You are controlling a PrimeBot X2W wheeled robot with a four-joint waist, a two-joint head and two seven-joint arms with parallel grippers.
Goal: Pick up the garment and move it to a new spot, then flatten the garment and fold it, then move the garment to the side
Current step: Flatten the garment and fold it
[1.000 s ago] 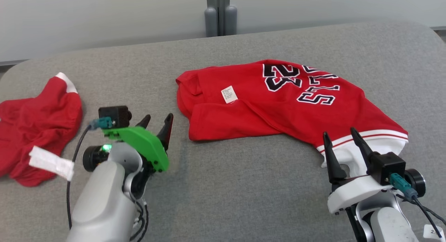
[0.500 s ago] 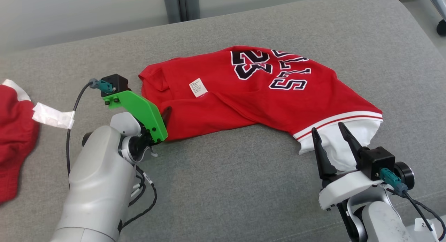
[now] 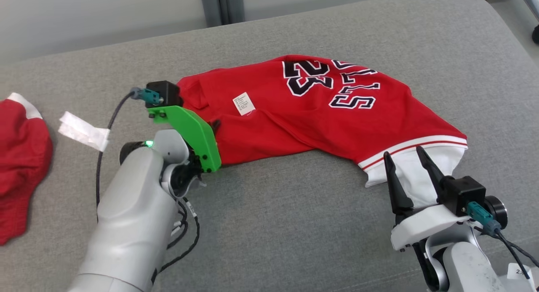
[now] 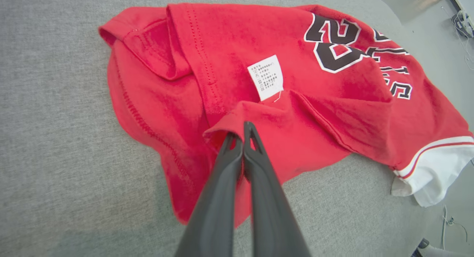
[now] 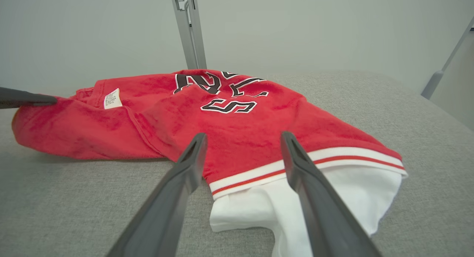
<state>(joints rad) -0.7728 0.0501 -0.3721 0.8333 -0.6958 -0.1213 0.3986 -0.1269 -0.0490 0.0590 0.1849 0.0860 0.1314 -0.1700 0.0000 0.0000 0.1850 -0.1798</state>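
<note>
On grey table (image 3: 273,224), red garment (image 3: 328,111) lies crumpled mid-table, number print up, its white end (image 3: 421,174) toward robot's right. Left pincer (image 4: 240,133) is pinched tight on a raised fold of the red cloth, just below the care label (image 4: 266,77). Right pincer (image 3: 403,153) is wide, tips over the white end; can't tell if touching, grips nothing. Step in hand: flattening, with left pincer drawing out a fold of the cloth. Next move probably calls for left pincer to pull the fold out and let go, while right stays open; a one-point lift would likely bunch it. Second red cloth (image 3: 21,157) sits far left, well apart.
</note>
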